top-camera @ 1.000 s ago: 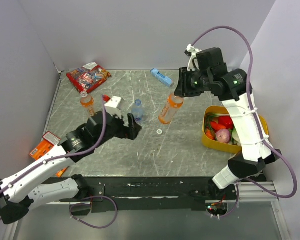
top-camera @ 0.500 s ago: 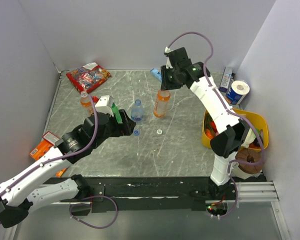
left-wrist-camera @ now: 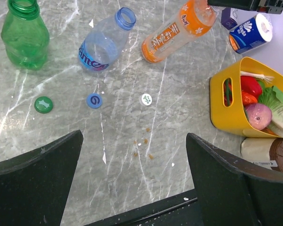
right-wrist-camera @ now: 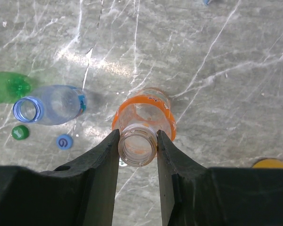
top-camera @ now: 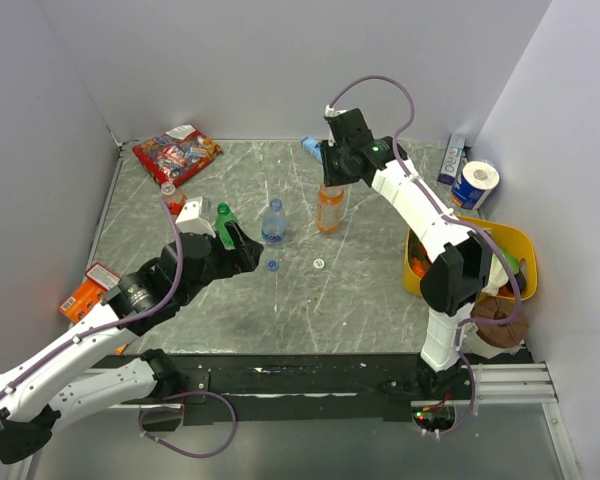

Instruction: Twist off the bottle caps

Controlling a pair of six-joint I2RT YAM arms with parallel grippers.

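My right gripper [top-camera: 332,180] is shut on the open neck of an orange bottle [top-camera: 329,210], which it holds upright with its base at or near the table; the right wrist view shows the fingers [right-wrist-camera: 104,155] clamping the capless neck [right-wrist-camera: 137,147]. A capless green bottle [top-camera: 223,222] and a capless clear bottle with a blue label [top-camera: 273,222] stand to its left. My left gripper [top-camera: 242,250] is open and empty in front of the green bottle. A second orange bottle [top-camera: 168,195] stands behind my left arm, partly hidden. Green [left-wrist-camera: 43,104], blue [left-wrist-camera: 94,100] and white [left-wrist-camera: 145,99] caps lie loose.
A yellow basket [top-camera: 417,272] of vegetables stands at the right, with a blue-and-white can [top-camera: 473,183] behind it. A red snack bag [top-camera: 176,152] lies at the back left, a flat blue box [top-camera: 313,148] behind my right gripper, and an orange packet [top-camera: 80,295] at the left edge.
My right arm swung left with the orange bottle and brought it from tilted to upright. My left gripper moved a little to the left, leaving the green bottle standing and a blue cap on the table.
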